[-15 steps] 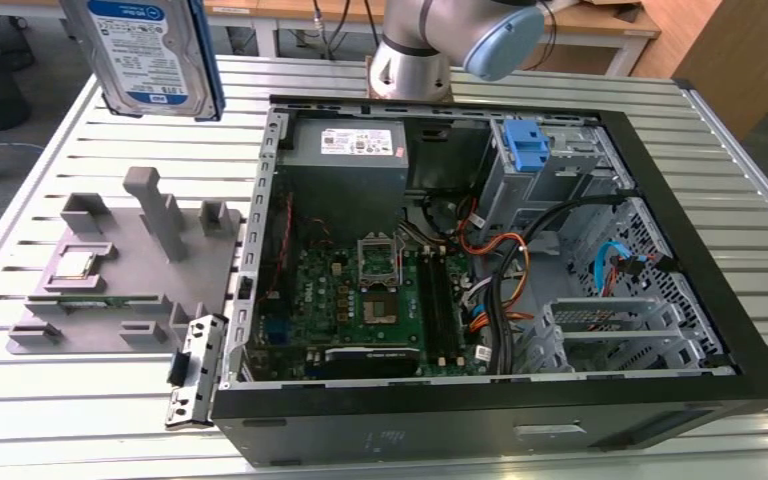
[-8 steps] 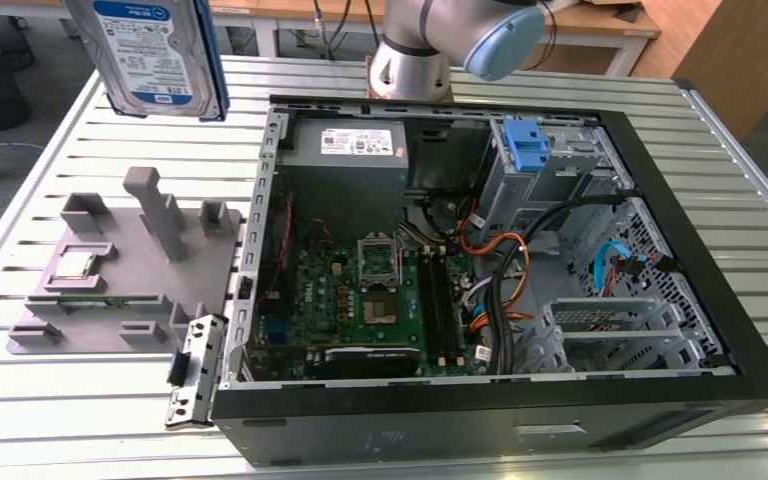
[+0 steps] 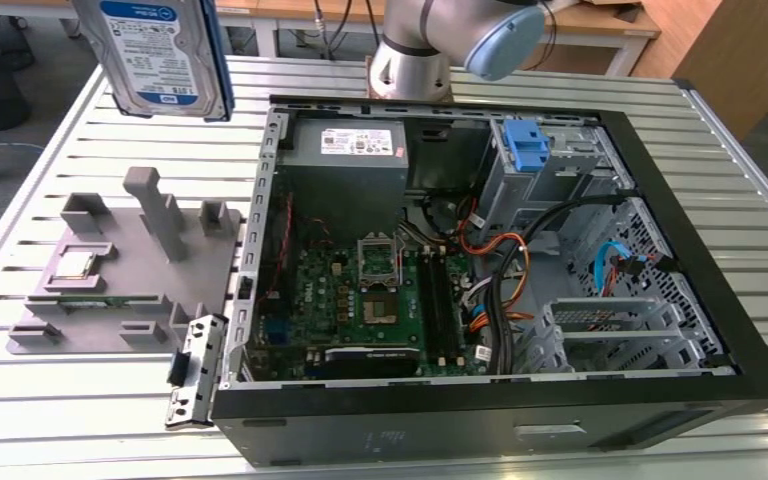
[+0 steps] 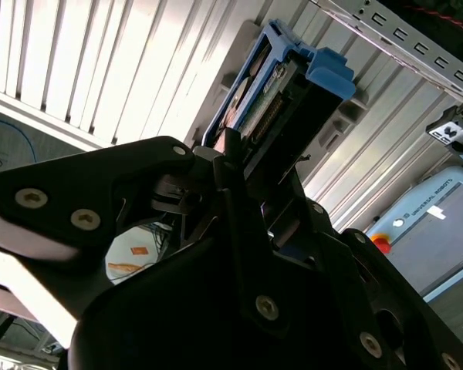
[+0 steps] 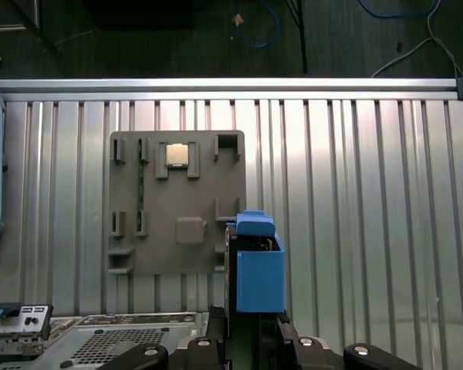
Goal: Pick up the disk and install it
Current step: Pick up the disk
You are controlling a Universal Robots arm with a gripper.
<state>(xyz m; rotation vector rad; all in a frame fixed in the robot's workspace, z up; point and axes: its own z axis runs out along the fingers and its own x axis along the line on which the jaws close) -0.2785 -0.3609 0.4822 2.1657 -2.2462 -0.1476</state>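
Note:
The disk hangs in the air above the table's far corner at the exterior view's left, standing upright with its blue-and-white label facing the camera and blue rails along its edges. In the first wrist view the disk shows end-on as a blue carrier over the grey fixture's edge. My gripper is shut on it from above. In the second wrist view the black fingers clamp the disk near its connector end.
The open computer case lies on the slatted table, with a grey power supply and a blue latch in its drive bay. A grey fixture lies beside the case, holding a chip. The arm's base stands behind.

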